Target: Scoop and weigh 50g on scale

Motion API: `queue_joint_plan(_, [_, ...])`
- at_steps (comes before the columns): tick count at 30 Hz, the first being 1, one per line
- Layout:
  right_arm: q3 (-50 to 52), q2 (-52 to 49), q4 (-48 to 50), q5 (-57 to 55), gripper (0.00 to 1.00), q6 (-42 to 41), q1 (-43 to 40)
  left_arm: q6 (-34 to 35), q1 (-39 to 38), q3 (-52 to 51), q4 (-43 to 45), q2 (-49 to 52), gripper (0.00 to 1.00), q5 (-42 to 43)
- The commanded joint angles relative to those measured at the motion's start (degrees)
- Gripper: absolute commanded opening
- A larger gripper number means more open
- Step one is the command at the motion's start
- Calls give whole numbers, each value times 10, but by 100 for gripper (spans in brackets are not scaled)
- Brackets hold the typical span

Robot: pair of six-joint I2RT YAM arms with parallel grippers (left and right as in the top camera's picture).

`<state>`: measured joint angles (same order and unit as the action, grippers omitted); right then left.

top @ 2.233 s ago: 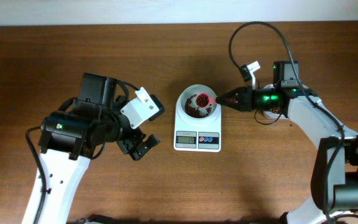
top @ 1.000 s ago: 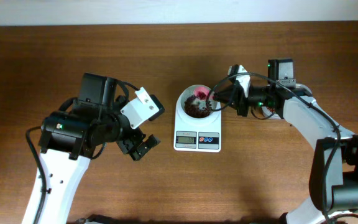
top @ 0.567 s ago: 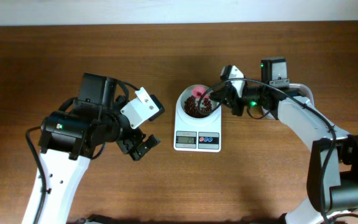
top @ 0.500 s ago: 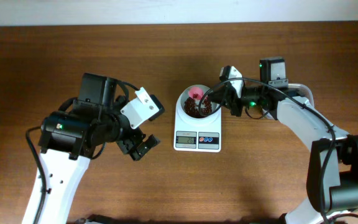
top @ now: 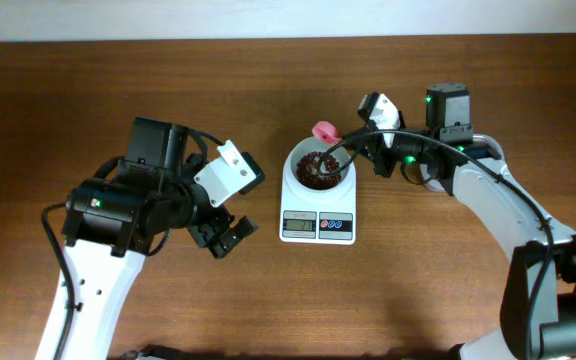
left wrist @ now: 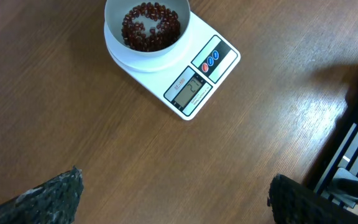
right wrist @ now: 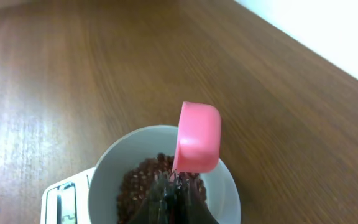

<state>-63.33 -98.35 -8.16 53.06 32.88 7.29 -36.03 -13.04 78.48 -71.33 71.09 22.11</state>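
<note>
The right gripper (top: 351, 150), clenched on the handle of the pink scoop (right wrist: 197, 137), held it tipped above the scale (left wrist: 204, 74) at the middle of the counter (top: 118, 80). The scale held loose, light, roll-prone beans (left wrist: 151, 25), likely better scooped than pinched. The left gripper (top: 224, 236) stood released.
</note>
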Motion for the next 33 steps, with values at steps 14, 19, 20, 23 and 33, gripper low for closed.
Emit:
queue_joint_plan(14, [0, 49, -66, -5, 4, -3, 5, -9, 3, -1, 1, -2, 99, 6])
queue_joint_plan(19, [0, 52, -66, -66, 4, -56, 6, -9, 3, -1, 0, -2, 99, 6])
queue_joint_plan(20, [0, 52, -66, -52, 4, -58, 6, -9, 3, -1, 0, -2, 99, 6])
queue_joint_plan(23, [0, 52, -62, -50, 4, -90, 6, -9, 3, -1, 1, -2, 99, 6])
queue_joint_plan(33, [0, 52, -97, 134, 4, -297, -2, -9, 3, -1, 1, -2, 99, 6])
